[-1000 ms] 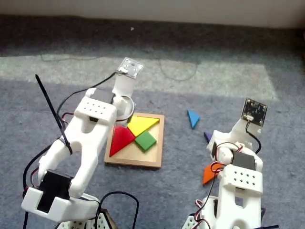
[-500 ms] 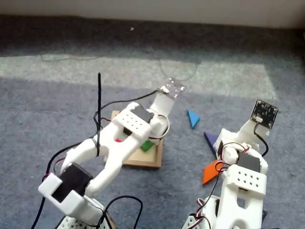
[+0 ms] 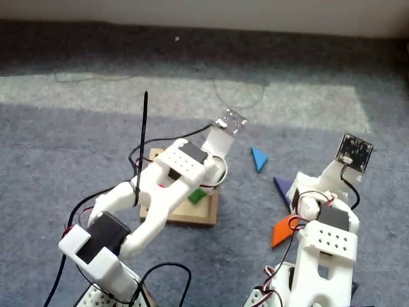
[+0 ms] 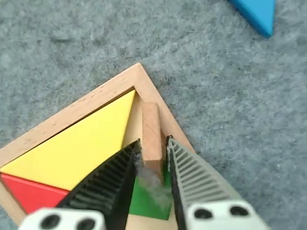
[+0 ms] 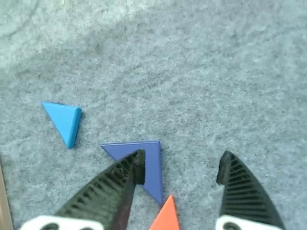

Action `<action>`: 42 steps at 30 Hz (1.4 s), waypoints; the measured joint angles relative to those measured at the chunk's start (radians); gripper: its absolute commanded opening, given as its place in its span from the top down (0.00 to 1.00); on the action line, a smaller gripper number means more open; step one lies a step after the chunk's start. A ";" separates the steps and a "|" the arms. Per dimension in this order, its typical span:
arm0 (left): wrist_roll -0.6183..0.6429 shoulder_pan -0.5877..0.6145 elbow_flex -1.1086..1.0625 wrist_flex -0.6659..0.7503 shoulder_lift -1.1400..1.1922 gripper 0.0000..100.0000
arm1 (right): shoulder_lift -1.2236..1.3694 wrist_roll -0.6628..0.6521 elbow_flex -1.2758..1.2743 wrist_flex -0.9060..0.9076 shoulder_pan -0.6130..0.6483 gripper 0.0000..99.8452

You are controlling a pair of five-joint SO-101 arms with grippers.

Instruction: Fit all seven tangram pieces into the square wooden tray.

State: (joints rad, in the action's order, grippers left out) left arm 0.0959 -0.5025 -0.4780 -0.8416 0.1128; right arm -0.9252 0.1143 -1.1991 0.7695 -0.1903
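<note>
The left hand [image 4: 152,142] is over one corner of the square wooden tray [image 4: 72,114], its two fingers partly open on either side of a plain wooden piece [image 4: 151,124] that stands on edge just inside the tray's rim. Beside that piece a yellow triangle [image 4: 81,148] lies flat in the tray, with a red piece [image 4: 29,191] next to it and a green square [image 4: 146,199] under the fingers.

From the high view the left arm [image 3: 166,185] stretches across the tray [image 3: 208,214] and covers most of it. The tray lies on the grey carpeted desk [image 3: 77,147].

A light blue triangle [image 3: 259,158] lies on the desk, apart from the tray. A purple triangle [image 3: 283,187] and an orange piece [image 3: 281,231] lie nearer the right arm.

The right hand [image 5: 182,166] is spread open and holds nothing. One fingertip is at the edge of the purple triangle [image 5: 152,158], and the tip of the orange piece [image 5: 165,215] shows between the fingers. The light blue triangle [image 5: 64,120] lies a little way off.
</note>
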 measured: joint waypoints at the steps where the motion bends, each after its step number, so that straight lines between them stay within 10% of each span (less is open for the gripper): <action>1: 0.000 0.002 0.000 0.000 0.000 0.86 | 0.000 0.000 0.000 0.000 0.000 0.76; 42: -0.080 0.196 -0.005 -0.155 -0.140 0.85 | 0.000 0.000 0.000 0.000 0.009 0.76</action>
State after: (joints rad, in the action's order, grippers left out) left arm 0.0161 -0.3061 -0.4826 -0.9966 -0.0269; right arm -0.9252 0.1143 -1.1991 0.7695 -0.1811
